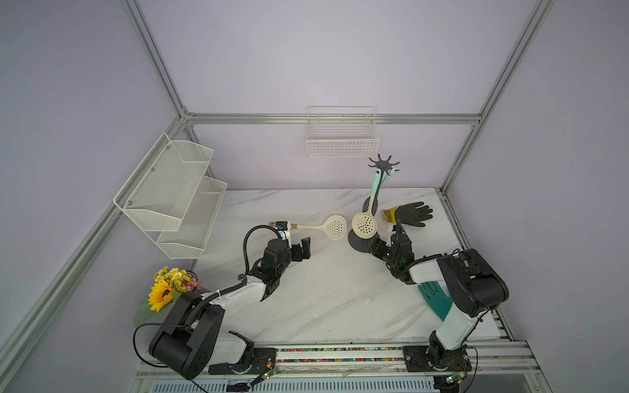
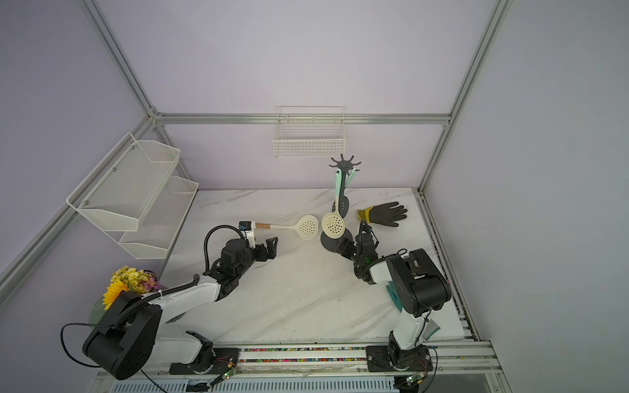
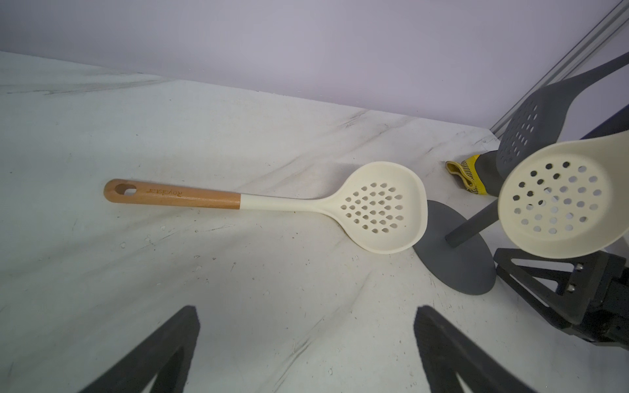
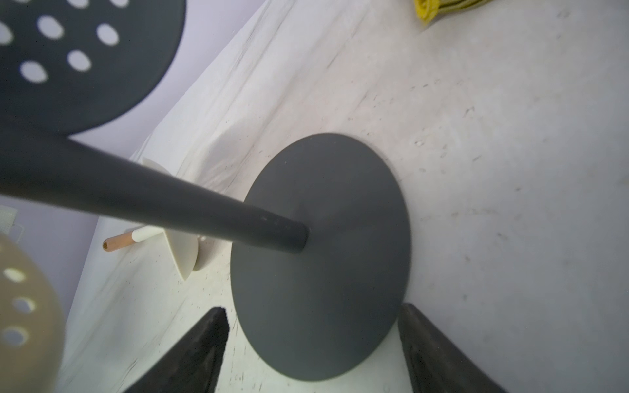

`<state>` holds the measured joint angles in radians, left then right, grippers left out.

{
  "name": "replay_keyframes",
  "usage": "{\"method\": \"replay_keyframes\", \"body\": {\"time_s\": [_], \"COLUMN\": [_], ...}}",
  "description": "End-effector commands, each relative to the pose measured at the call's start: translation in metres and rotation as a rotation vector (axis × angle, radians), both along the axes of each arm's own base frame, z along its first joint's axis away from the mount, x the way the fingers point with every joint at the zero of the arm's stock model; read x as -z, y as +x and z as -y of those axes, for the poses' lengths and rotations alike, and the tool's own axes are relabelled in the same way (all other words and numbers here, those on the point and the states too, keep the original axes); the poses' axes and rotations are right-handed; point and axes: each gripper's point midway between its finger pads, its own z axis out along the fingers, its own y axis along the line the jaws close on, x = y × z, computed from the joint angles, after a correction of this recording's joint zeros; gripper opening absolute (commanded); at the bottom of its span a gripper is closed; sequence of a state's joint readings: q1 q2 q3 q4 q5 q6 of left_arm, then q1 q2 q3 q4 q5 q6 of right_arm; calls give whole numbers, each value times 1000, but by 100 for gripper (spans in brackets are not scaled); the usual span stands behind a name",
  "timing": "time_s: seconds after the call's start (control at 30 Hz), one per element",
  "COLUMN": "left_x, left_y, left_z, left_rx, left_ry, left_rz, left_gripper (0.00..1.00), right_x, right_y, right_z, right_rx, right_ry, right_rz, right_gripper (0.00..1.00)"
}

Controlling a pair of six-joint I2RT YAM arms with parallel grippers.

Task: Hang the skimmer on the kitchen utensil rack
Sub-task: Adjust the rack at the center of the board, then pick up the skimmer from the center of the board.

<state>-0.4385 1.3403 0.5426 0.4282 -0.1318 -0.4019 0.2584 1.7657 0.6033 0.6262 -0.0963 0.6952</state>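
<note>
Reaching for the skimmer (image 3: 272, 203) is judged the current step; it is laid flat on the table (image 3: 170, 272) beside the kitchen utensil rack (image 1: 384, 164). Left gripper (image 3: 306, 313) and right gripper (image 4: 311, 309) are spread wide, empty. Next, its wooden handle must be clamped.

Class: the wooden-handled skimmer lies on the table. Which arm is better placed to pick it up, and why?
Left. The left claw is open and faces the skimmer, bare table between them. The right claw sits open at the base of the rack, whose pole stands between it and the skimmer.
</note>
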Motion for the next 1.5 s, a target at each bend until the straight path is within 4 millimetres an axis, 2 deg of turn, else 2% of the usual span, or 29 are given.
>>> {"method": "replay_keyframes", "body": {"time_s": [0.0,0.27,0.4,0.43,0.5,0.63,0.7,0.87,0.9,0.97,1.07,1.2,1.33,1.47], "left_x": [-12,-6,0,13,21,24,23,19,19,23,30,30,21,22], "left_y": [1,5,11,15,19,35,43,62,64,63,61,63,69,67], "left_z": [-3,16,19,18,15,10,10,19,20,17,8,-1,-3,-13], "left_rx": [-6,71,41,15,-34,-161,-223,-317,-333,-393,-483,-520,-463,-449], "left_ry": [4,-31,-80,-77,-80,-104,-133,-305,-347,-420,-501,-526,-494,-439], "left_rz": [37,-23,-115,-178,-266,-447,-529,-673,-692,-746,-802,-795,-765,-758], "left_gripper": [100,100,97,95,91,80,65,54,46,41,41,43,53,61], "right_x": [39,35,22,17,7,-9,-16,-31,-33,-35,-36,-41,-64,-89], "right_y": [-11,17,22,22,20,15,13,8,7,4,0,-5,-19,-49], "right_z": [23,30,27,26,28,31,32,35,35,35,35,34,33,6], "right_rx": [67,61,33,26,17,0,-5,-14,-15,-19,-31,-62,-120,-226], "right_ry": [-17,11,17,13,-3,-55,-72,-100,-104,-110,-119,-150,-250,-400], "right_rz": [-137,-103,-68,-56,-33,-6,11,45,51,58,65,91,134,151], "right_gripper": [83,83,83,83,83,83,83,83,83,83,83,83,82,83]}}
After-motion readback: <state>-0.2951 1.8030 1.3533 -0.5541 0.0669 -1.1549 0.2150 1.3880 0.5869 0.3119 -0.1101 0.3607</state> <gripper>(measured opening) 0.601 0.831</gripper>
